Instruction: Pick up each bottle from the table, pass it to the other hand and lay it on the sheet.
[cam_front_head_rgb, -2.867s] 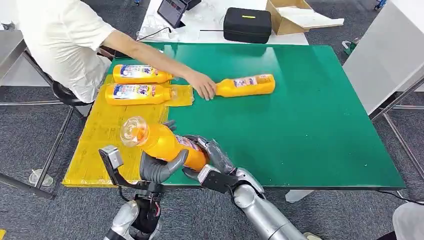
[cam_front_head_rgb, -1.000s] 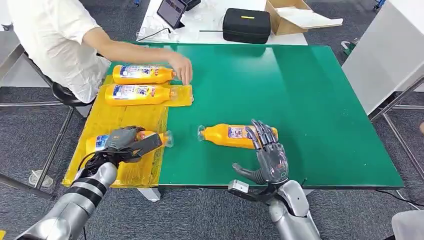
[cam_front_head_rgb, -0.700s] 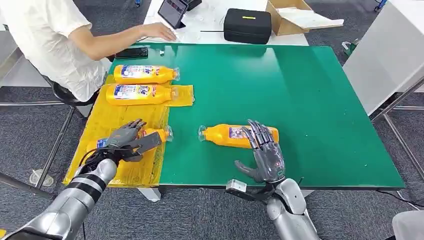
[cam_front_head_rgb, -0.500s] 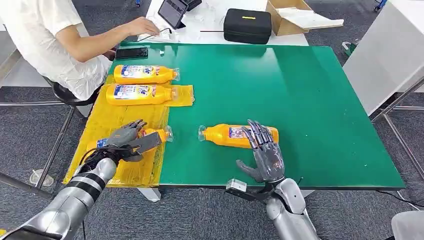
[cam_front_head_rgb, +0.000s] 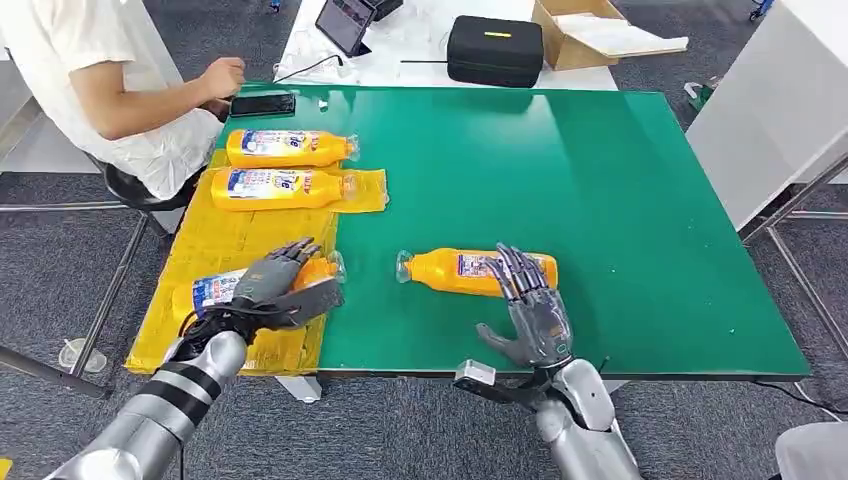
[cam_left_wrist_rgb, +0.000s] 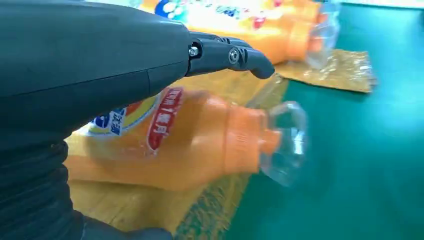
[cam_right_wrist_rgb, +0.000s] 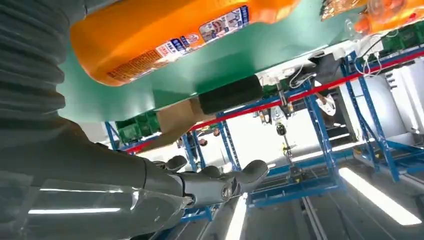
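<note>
An orange bottle (cam_front_head_rgb: 212, 293) (cam_left_wrist_rgb: 200, 140) lies on its side on the yellow sheet (cam_front_head_rgb: 200, 245) near the table's front left corner, clear cap toward the green. My left hand (cam_front_head_rgb: 285, 290) (cam_left_wrist_rgb: 100, 60) hovers over its neck end with fingers spread, gripping nothing. A second orange bottle (cam_front_head_rgb: 470, 270) (cam_right_wrist_rgb: 165, 30) lies on the green table (cam_front_head_rgb: 620, 200) near the front middle. My right hand (cam_front_head_rgb: 525, 308) (cam_right_wrist_rgb: 100, 165) stands open just on its near side, fingers up. Two more bottles (cam_front_head_rgb: 288, 148) (cam_front_head_rgb: 283, 186) lie side by side at the sheet's far end.
A person sits at the table's far left corner, one hand (cam_front_head_rgb: 226, 75) by a dark phone (cam_front_head_rgb: 263, 103). Behind the table stand a black case (cam_front_head_rgb: 494, 48), a tablet (cam_front_head_rgb: 345, 22) and a cardboard box (cam_front_head_rgb: 590, 30). The green surface on the right is bare.
My left hand has let go of the bottle on the sheet and shifted right, fingers spreading. The person's arm has drawn back to the far corner. My right hand has moved right to the bottle on the green and opened.
</note>
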